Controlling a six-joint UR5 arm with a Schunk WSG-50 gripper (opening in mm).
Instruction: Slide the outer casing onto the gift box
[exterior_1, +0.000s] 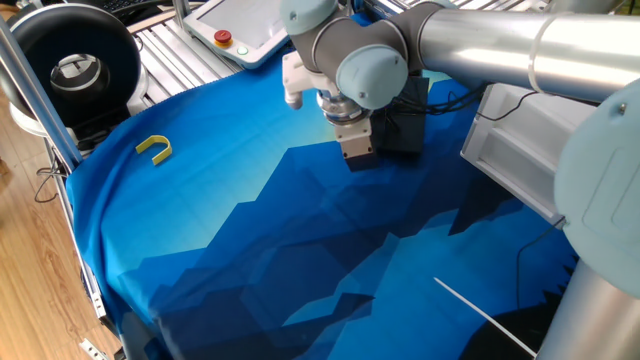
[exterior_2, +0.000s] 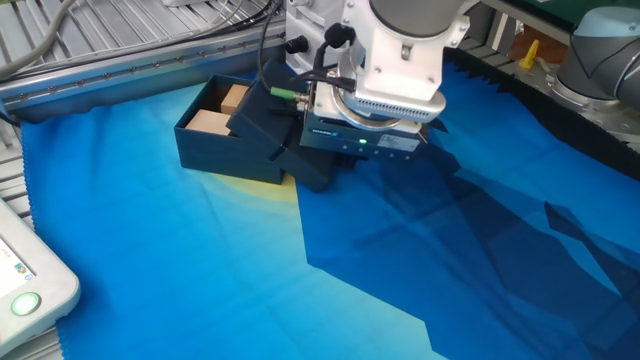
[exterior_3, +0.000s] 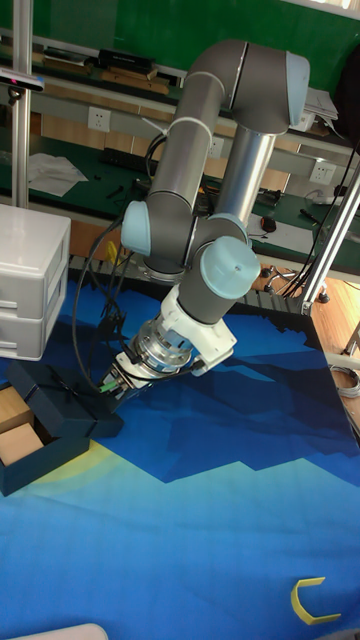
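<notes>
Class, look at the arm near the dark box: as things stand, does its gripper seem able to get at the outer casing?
Probably yes. The gripper is already down at the outer casing, which sits tilted over one end of the gift box. Nothing lies between them, though the wrist hides whether the fingers actually touch it.

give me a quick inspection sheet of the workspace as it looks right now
surface: blue patterned cloth over the table, lightly creased.
job's things: gift box open at the cloth's edge, tan inside showing; outer casing tilted over its near end, only partly on.
clutter: yellow U-shaped piece lying alone, far from the box.
grippers: gripper low at the casing; fingers hidden, state cannot be told.
cables: black cable looped at the wrist; more cables on the slatted bench beyond.
surroundings: white bin, pendant with red button, white drawer unit.
</notes>
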